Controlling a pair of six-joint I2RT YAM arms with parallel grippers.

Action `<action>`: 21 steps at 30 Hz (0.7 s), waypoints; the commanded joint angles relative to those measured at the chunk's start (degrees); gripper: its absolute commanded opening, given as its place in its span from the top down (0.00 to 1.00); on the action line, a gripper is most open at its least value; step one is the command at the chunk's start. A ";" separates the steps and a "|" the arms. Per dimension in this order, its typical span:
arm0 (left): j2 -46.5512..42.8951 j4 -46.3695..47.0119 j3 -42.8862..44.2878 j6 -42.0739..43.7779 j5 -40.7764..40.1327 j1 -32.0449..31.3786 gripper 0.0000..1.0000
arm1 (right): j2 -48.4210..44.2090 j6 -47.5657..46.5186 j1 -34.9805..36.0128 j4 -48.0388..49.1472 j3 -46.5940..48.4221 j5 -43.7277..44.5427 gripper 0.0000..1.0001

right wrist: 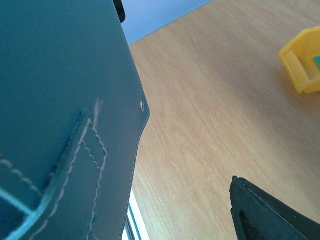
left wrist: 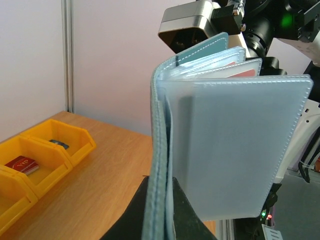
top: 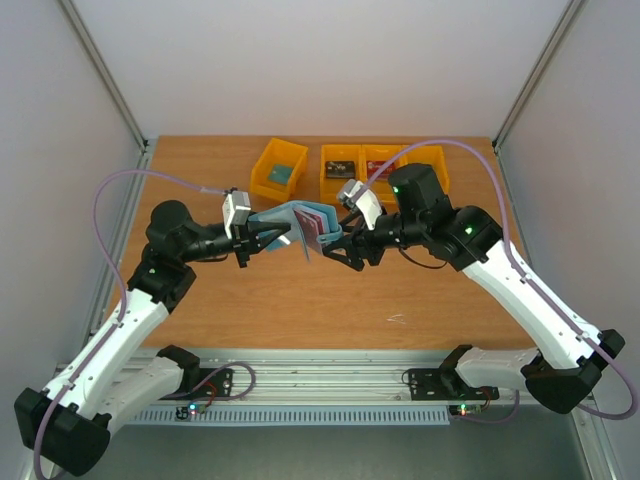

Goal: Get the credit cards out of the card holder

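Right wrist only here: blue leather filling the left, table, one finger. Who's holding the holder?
Observer: The left pincer, shut on the card holder near its spine, upright above the table.
Operator: Folded or open?
Observer: Fanned open. A red card shows in one clear pocket.
Operator: Is my side on it?
Observer: The right pincer has its jaws spread at the holder's free edge, not clamped as far as I can tell.
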 commanded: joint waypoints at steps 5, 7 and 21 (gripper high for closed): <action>-0.72 3.66 -0.10 -0.49 0.86 -0.14 1.00 | 0.92 -0.20 0.64 0.12 1.85 -5.57 0.23; -0.80 3.52 -0.01 -0.42 0.86 -0.18 1.00 | 0.93 -0.12 0.94 0.67 2.04 -4.25 0.22; -0.53 3.31 -0.29 0.22 0.37 -0.13 1.00 | -0.69 0.72 5.28 4.13 0.24 -0.63 0.13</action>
